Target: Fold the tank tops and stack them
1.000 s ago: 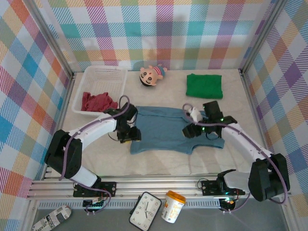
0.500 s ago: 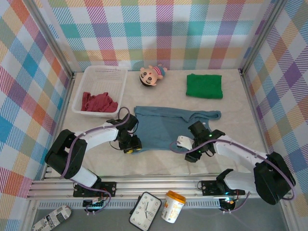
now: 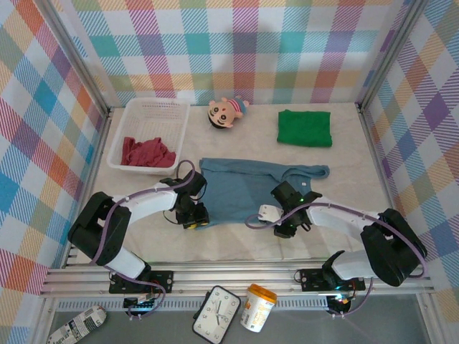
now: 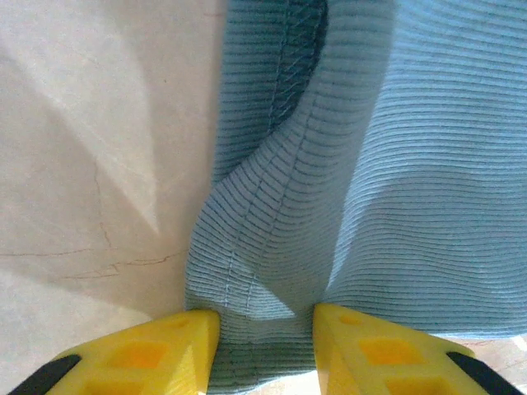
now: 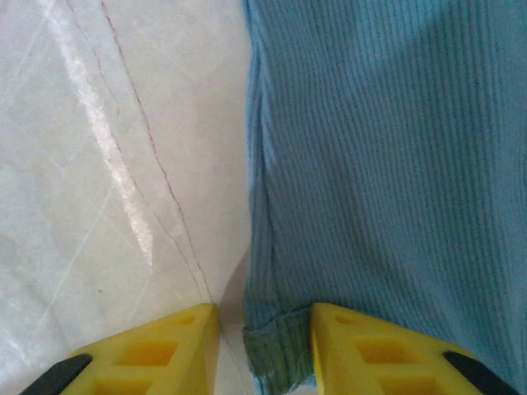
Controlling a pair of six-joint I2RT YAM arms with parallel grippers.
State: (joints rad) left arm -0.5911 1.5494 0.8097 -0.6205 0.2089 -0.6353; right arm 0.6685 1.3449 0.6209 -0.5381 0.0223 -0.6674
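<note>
Dark red tank top (image 3: 147,152) bunched in basket (image 3: 154,104), far-left of blue-grey tank top (image 3: 240,188), which lies flat on bench (image 3: 353,163). Left pincer (image 4: 263,329) closing astride its near-left hem, cloth ridged. Right pincer (image 5: 263,331) parted, straddling near-right hem edge. Green tank top (image 3: 305,127) folded, far-right.

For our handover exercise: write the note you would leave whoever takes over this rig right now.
Left gripper: jaws closing astride the near-left hem of the blue-grey tank top.
Right gripper: jaws open astride its near-right hem, not gripping.
That top lies flat mid-table.
Done: green tank top folded, far right.
To do: fold it, then the dark red tank top in the basket; stack all.
</note>
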